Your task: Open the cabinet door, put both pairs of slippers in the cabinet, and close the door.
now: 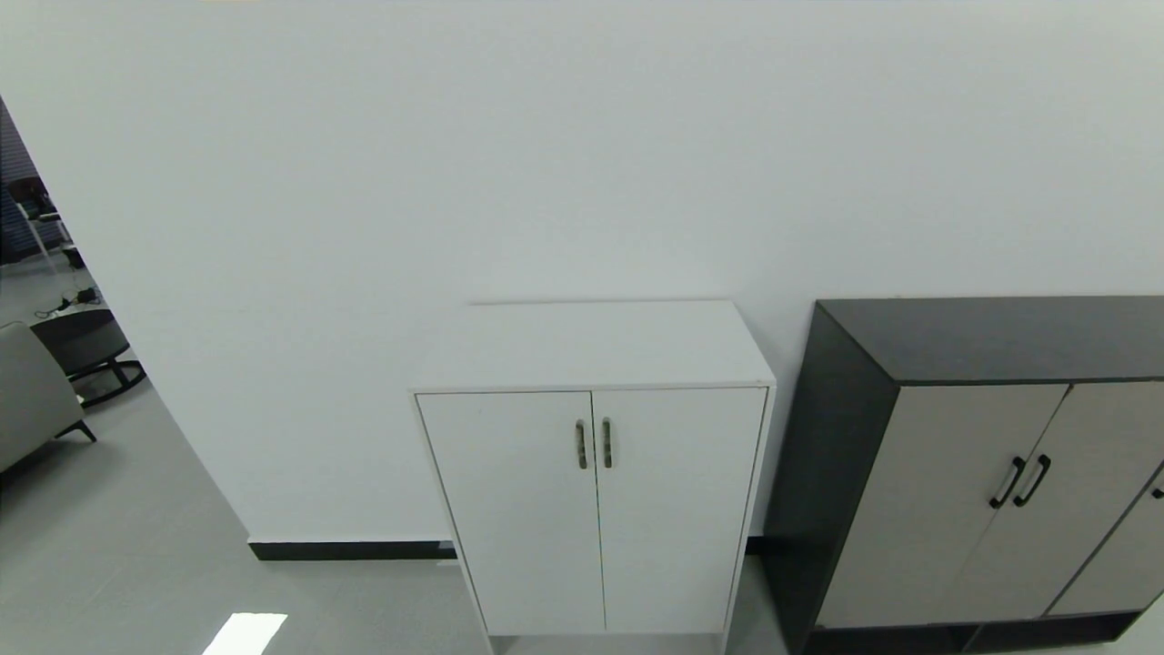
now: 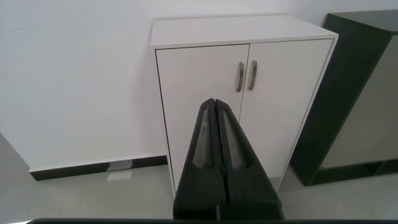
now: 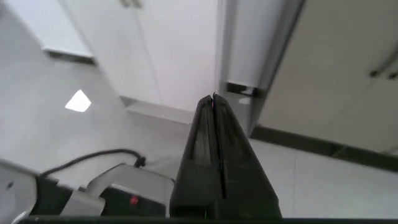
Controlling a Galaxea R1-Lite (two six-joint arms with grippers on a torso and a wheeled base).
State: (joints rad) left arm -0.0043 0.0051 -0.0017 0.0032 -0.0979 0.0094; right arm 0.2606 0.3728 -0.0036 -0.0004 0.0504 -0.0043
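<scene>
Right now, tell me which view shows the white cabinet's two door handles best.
The head view: both handles sit near its centre on the shut doors. The left wrist view shows them at an angle, above its shut fingers. The right wrist view catches just their lower ends.

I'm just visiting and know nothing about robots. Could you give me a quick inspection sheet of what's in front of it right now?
surface: smooth grey floor.
job's things: white cabinet, both doors shut, handles side by side at the middle.
clutter: nothing seen.
tools: left tool shut, facing the white cabinet; right tool shut, over the floor.
cables: black cable curving on the floor under the right tool.
surroundings: white wall; black cabinet with grey doors right of the white cabinet; chair and round table far left.
</scene>
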